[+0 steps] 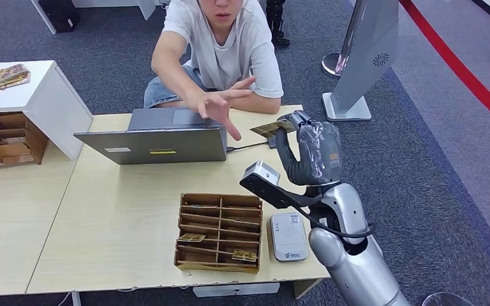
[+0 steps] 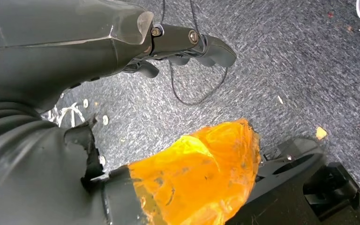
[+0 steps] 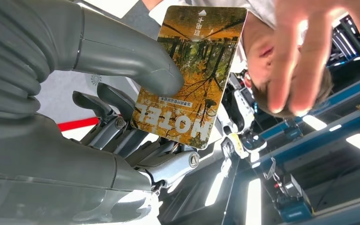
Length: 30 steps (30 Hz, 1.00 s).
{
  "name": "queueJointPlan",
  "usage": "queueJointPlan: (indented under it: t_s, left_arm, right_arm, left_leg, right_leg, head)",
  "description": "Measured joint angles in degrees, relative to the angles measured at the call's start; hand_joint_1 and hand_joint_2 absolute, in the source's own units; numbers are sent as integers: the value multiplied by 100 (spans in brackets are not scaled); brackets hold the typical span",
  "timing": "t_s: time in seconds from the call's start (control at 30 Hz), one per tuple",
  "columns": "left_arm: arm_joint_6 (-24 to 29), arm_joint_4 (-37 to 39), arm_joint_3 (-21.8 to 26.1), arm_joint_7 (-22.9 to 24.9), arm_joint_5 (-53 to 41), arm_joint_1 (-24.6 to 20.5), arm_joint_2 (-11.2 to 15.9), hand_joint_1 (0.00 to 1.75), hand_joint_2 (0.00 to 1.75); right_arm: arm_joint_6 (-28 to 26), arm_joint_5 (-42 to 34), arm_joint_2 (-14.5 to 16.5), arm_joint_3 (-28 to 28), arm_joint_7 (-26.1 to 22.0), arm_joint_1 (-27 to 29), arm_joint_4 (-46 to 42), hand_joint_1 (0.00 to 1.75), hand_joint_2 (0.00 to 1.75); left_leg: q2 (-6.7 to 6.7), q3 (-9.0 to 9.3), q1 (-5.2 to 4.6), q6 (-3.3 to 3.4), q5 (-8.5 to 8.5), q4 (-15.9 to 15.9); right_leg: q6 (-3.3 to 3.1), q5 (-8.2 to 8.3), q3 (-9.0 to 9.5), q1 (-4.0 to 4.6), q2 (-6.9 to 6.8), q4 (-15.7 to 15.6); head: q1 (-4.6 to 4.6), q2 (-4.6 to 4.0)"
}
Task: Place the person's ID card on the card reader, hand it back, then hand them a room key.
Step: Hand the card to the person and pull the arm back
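While room key (image 3: 194, 75) is pinched by right hand (image 1: 306, 150), upper right of table: handover pending.
Early release before the person's hand (image 1: 220, 105) closes risks a drop; left hand (image 2: 183, 44) is open and empty.

room key (image 3: 193, 75): I see a glossy printed plastic-looking card, autumn scene
right hand (image 1: 309, 150): looks like matt grey ribbed cover with a shiny clear film over it
right arm (image 1: 351, 255): smooth silver metal
table (image 1: 121, 223): pale, matt wood-look top
tray (image 1: 218, 231): plain brown cardboard
card reader (image 1: 288, 236): smooth white plastic
floor (image 2: 286, 70): rough grey carpet
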Motion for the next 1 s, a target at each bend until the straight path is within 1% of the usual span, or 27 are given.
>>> queueJointPlan:
  t_s: [0.27, 0.5, 0.63, 0.67, 0.7, 0.8, 0.83, 0.9, 1.0]
  left_arm:
    - [-58, -4, -91, 51, -75, -43, 0, 0, 0]
    - [-73, -4, -93, 53, -87, -69, -2, 0, 0]
    - [-73, -4, -93, 54, -87, -70, -2, 0, 0]
    - [-73, -4, -93, 54, -87, -70, -2, 0, 0]
    - [-73, -4, -93, 54, -87, -70, -2, 0, 0]
    - [-73, -4, -93, 54, -87, -70, -2, 0, 0]
    - [-73, -4, -93, 54, -87, -70, -2, 0, 0]
    - [-73, -4, -93, 54, -90, -70, -2, 0, 0]
    - [-73, -4, -93, 56, -97, -70, -2, 0, 0]
  right_arm:
    - [156, -93, 164, 88, 163, -253, 345, 175, 175]
    - [281, -159, 243, 186, 216, -340, 525, 175, 175]
    - [346, -220, 250, 267, 241, -363, 585, 138, 175]
    - [355, -230, 252, 285, 242, -369, 595, 138, 175]
    - [362, -233, 253, 304, 245, -375, 605, 134, 175]
    - [368, -237, 254, 349, 252, -393, 628, 31, 175]
    - [373, -240, 254, 360, 253, -396, 633, 1, 175]
    - [408, -260, 254, 379, 261, -402, 640, 0, 175]
    - [456, -294, 254, 402, 290, -422, 647, 0, 44]
  left_leg:
    - [0, 0, 0, 0, 0, 0]
    - [0, 0, 0, 0, 0, 0]
    - [0, 0, 0, 0, 0, 0]
    - [0, 0, 0, 0, 0, 0]
    - [0, 0, 0, 0, 0, 0]
    - [0, 0, 0, 0, 0, 0]
    - [0, 0, 0, 0, 0, 0]
    - [0, 0, 0, 0, 0, 0]
    - [0, 0, 0, 0, 0, 0]
  right_leg:
    - [0, 0, 0, 0, 0, 0]
    - [0, 0, 0, 0, 0, 0]
    - [0, 0, 0, 0, 0, 0]
    - [0, 0, 0, 0, 0, 0]
    - [0, 0, 0, 0, 0, 0]
    - [0, 0, 0, 0, 0, 0]
    - [0, 0, 0, 0, 0, 0]
    - [0, 0, 0, 0, 0, 0]
    - [0, 0, 0, 0, 0, 0]
  head:
    - [1, 0]
    - [0, 0]
    - [0, 0]
    - [0, 0]
    - [-1, 0]
    - [0, 0]
    - [0, 0]
    - [0, 0]
    - [1, 0]
